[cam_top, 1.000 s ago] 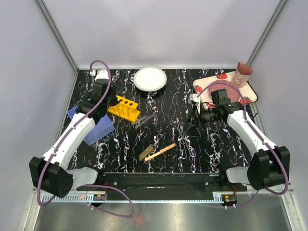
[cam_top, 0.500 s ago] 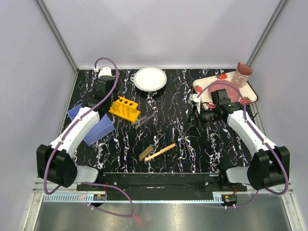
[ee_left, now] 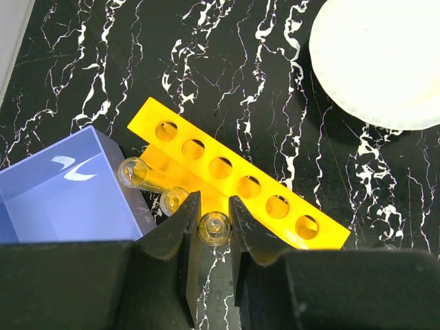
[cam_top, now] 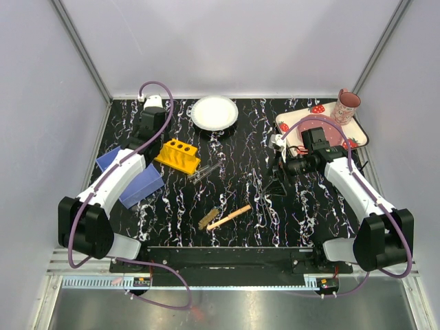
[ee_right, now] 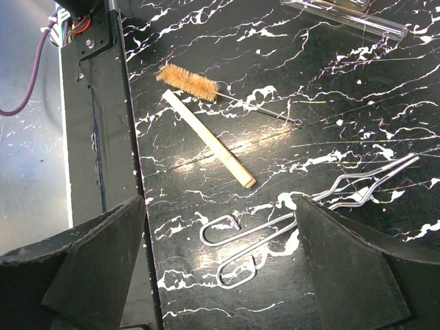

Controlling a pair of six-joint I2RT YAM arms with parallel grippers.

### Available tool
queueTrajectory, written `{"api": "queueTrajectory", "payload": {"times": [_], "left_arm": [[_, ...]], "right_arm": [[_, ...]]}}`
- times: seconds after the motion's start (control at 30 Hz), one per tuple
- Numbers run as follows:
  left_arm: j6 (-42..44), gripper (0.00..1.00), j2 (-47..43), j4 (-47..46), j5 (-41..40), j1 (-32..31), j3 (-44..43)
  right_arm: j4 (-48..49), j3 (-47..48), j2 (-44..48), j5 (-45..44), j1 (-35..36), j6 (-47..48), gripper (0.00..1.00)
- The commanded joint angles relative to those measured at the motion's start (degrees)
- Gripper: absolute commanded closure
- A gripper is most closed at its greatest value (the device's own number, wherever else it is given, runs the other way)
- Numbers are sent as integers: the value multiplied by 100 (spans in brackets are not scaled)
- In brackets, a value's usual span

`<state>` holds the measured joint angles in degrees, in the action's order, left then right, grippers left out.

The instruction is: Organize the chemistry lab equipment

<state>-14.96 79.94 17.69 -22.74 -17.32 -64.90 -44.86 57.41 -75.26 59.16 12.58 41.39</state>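
The white plate (ee_left: 385,62) and the blue box (ee_left: 62,199) both run off the left wrist view's edges. In the right wrist view the clear tubes (ee_right: 350,17), perhaps 2, are cropped at the top edge.

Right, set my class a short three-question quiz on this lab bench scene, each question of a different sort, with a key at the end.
1. True or false: the right end effector is clamped shut.
2. What sits between the fingers of the left end effector? A) a clear tube B) a rubber stopper C) nothing
3. In the left wrist view, how many round holes show along the top of the yellow rack?

Key:
1. False, it is wide open and holds nothing.
2. A
3. Six
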Motion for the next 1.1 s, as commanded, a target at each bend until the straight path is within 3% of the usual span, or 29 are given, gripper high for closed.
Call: {"api": "queueTrajectory", "payload": {"times": [0.0,1.07], "left_arm": [[108,84,4,-433,-11,62,-304],[-33,83,153,-723,218,80,48]], "right_arm": [[4,86,-15,70,-10,150,4],[-67,113,-85,79,-10,203,4]]}}
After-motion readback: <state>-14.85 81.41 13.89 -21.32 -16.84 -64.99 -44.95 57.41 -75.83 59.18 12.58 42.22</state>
